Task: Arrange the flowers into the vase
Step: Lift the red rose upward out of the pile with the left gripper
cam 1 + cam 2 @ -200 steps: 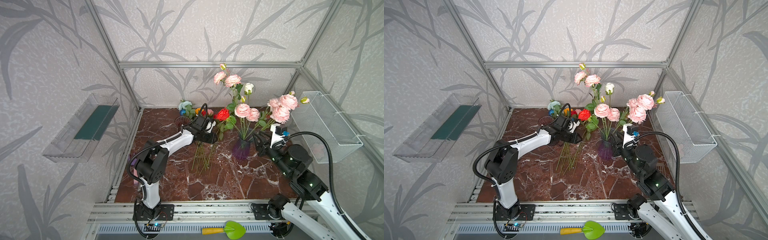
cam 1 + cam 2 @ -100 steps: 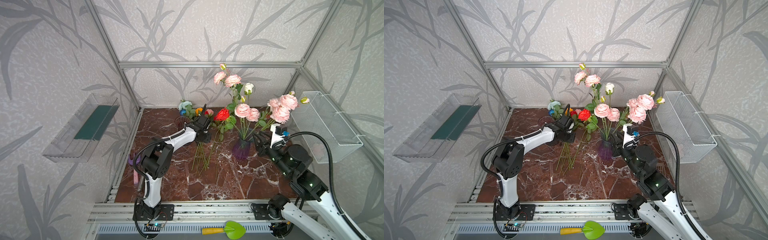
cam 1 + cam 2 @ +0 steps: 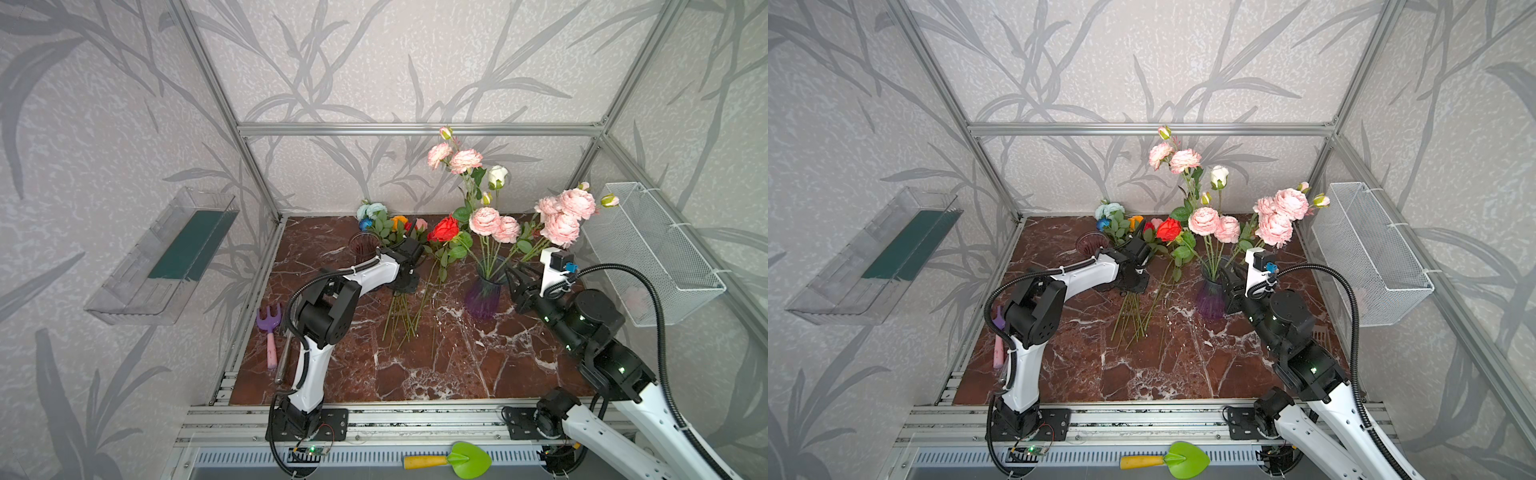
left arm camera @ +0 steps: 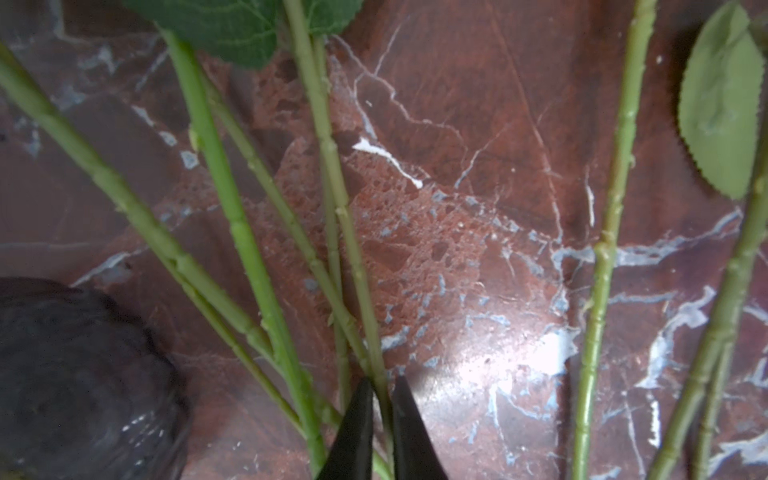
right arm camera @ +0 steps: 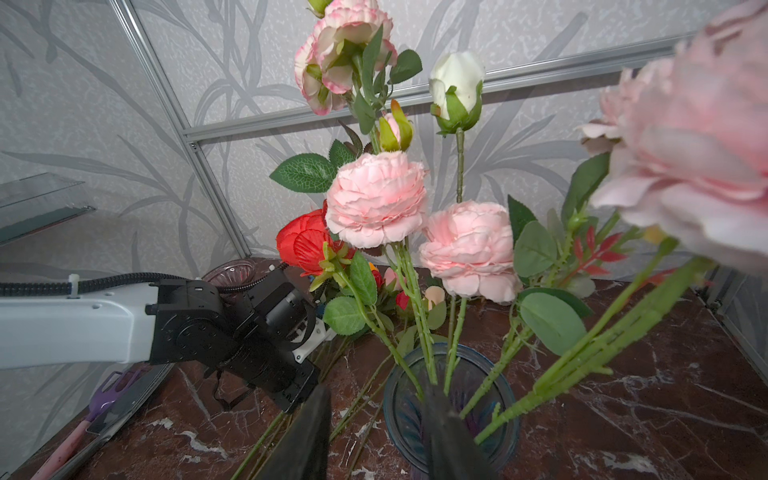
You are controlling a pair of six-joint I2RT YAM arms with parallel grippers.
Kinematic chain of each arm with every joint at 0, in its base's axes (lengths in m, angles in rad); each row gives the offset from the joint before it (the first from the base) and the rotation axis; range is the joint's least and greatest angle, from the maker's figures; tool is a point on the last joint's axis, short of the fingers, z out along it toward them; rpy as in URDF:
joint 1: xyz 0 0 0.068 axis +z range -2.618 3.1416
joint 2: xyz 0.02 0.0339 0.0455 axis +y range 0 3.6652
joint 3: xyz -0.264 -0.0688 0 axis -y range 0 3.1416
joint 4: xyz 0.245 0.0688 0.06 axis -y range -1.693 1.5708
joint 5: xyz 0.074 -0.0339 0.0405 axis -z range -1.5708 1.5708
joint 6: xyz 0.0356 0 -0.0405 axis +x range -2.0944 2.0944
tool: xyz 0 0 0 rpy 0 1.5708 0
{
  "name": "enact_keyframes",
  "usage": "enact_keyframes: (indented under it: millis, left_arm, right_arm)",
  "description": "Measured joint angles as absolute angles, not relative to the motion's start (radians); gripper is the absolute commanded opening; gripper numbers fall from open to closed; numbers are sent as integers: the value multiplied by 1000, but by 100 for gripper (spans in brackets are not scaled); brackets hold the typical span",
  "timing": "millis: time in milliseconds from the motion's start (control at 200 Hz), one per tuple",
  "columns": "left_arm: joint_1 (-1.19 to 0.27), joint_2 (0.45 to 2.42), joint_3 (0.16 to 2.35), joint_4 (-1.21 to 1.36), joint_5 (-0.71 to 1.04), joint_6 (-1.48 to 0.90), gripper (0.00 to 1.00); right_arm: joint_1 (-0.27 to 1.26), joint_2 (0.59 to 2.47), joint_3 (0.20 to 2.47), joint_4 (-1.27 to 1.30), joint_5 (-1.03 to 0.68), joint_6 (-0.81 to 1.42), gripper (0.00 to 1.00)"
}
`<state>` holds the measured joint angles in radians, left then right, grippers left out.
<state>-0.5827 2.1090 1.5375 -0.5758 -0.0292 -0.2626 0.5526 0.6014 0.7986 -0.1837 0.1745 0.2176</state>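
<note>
- Red-brown marble table [image 3: 415, 374]: the purple glass vase [image 3: 484, 293] stands upright, right of centre in both top views.
- In the vase: several frilly pink blooms [image 3: 484, 220] and one white rose [image 3: 497, 176], with their stems down through its mouth.
- Left of the vase, the loose flowers [image 3: 401, 316] lie in a bundle on the table. Blooms point to the back wall and stems fan out toward the front.
- The left gripper [image 4: 380, 395] is clamped tight on one green stem [image 4: 332, 158] of that bundle.
- The right gripper [image 5: 376, 390] is at the vase's rim. Its fingers [image 5: 307, 436] stand partly apart and hold nothing; contact with the glass cannot be told.
</note>
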Motion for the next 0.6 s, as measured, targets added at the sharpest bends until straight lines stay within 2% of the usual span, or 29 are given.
enact_keyframes:
  millis: [205, 600]
  left_arm:
    - [-583, 2083, 1538, -578, -24, -270, 0]
    - [-583, 1917, 1496, -568, 39, -313, 0]
  right_arm:
    - [553, 599, 799, -184, 175, 218, 38]
    - [553, 599, 799, -184, 175, 218, 38]
